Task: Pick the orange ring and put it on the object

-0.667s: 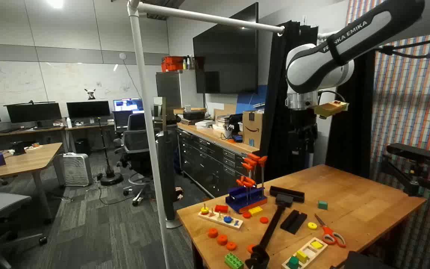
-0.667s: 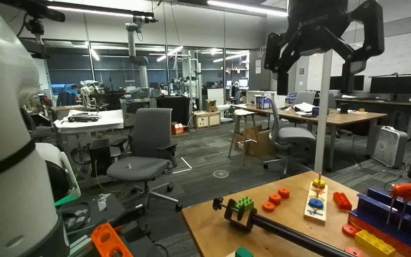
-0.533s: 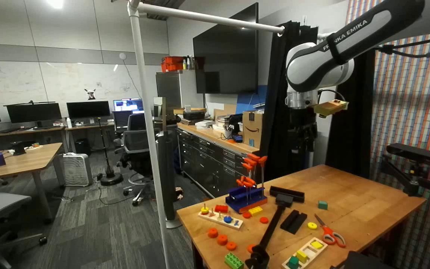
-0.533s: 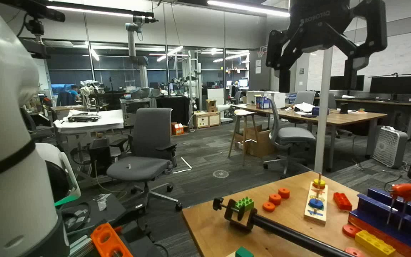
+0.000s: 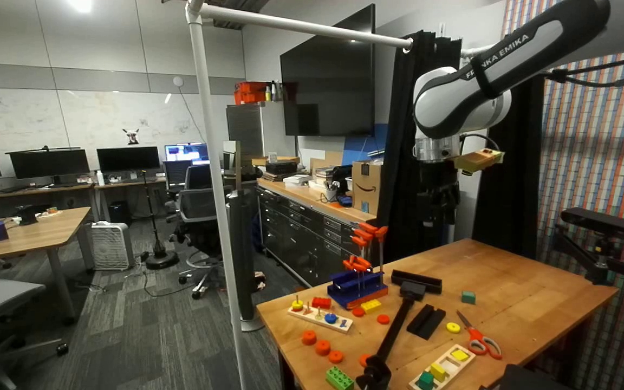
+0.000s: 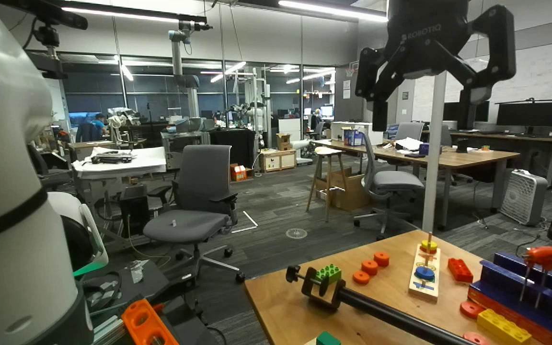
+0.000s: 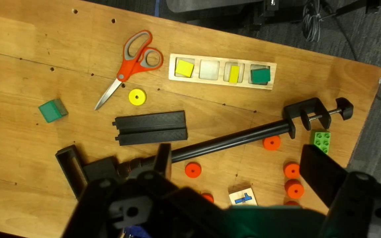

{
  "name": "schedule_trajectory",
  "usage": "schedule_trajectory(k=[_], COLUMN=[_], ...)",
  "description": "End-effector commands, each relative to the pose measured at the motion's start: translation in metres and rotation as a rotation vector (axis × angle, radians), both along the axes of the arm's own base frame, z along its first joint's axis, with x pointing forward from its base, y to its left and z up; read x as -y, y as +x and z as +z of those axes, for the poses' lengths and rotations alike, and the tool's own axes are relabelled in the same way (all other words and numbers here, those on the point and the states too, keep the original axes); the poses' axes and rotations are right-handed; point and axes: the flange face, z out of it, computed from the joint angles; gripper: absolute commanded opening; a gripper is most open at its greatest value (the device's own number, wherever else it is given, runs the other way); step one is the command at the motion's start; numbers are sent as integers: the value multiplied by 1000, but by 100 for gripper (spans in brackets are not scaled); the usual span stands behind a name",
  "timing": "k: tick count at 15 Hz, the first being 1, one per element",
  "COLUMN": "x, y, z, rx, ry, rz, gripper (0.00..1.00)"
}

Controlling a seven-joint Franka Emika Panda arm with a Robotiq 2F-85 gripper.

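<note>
At the upper right of the frame in an exterior view, the claw [image 6: 423, 124] hangs wide, its two fingers [image 6: 380, 115] well apart and pointing down, well above the surface [image 5: 518, 279]. Three orange rings [image 5: 322, 347] lie in a slanting row at the bottom centre of the frame in an exterior view; another orange ring [image 7: 272, 142] lies right of centre in the wrist view, just beside a black bar [image 7: 230, 141]. Which of these the task means, I cannot tell. At the lower right in an exterior view lies a wooden peg board [image 6: 424, 293], with a yellow ring [image 6: 428, 246] at its far end and a blue ring [image 6: 424, 273] nearer the camera. Across the upper part of the wrist view, scissors [image 7: 132, 62] lie aslant to the left of a wooden tray [image 7: 222, 70]; two yellow blocks [image 7: 184, 68] sit in its first and third compartments from the left, a green block [image 7: 260, 75] in the fourth. At the lower right in an exterior view, a yellow brick [image 6: 503, 326] lies beside a blue rack [image 6: 501, 287].
</note>
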Motion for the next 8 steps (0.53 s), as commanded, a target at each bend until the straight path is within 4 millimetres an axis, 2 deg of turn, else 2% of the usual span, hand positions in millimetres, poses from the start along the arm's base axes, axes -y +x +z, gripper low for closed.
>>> schedule_trajectory(k=[1, 5, 8], x=[-11, -35, -57], y=[16, 37, 49], z=[-31, -87, -136], rx=[-4, -17, 4], ry=[-2, 17, 21], rz=[32, 108, 142], gripper=[100, 100, 100])
